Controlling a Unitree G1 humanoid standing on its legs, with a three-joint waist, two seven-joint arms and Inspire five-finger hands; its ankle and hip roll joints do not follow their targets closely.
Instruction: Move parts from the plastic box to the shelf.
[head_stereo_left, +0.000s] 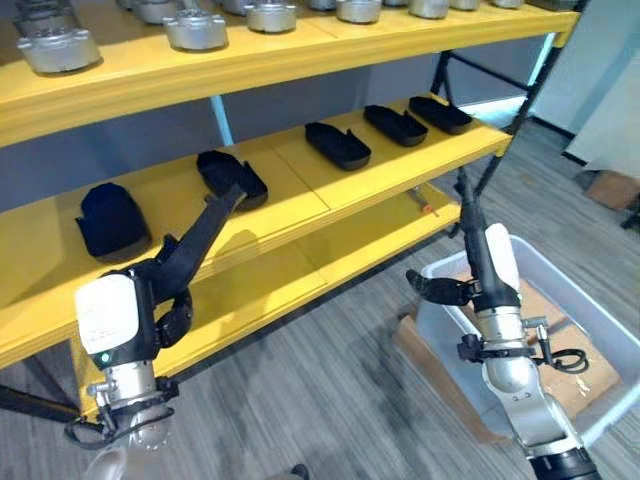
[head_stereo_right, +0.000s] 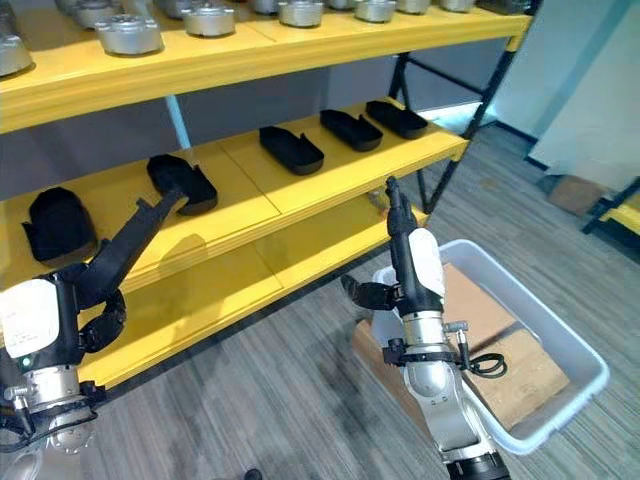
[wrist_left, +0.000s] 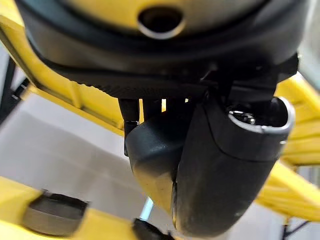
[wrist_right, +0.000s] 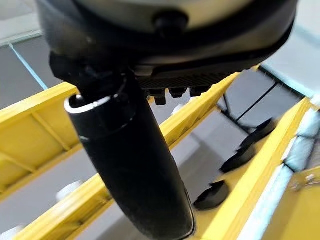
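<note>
While five black parts (head_stereo_left: 337, 145) already line the yellow shelf's (head_stereo_left: 300, 200) middle board, the left hand (head_stereo_left: 205, 235) stretches straight-fingered to the second one, the right hand (head_stereo_left: 470, 245) is raised open and empty, and the plastic box (head_stereo_left: 600, 330) still holds brown cardboard.

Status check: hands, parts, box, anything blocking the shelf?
Left hand nearly closed, fingers straight, touching a black part on the middle shelf. Right hand open, empty, above the plastic box. Nothing in the way.

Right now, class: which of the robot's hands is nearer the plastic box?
Right. The right hand is raised directly above the plastic box's near corner; the left hand reaches toward the shelf, far away.
</note>
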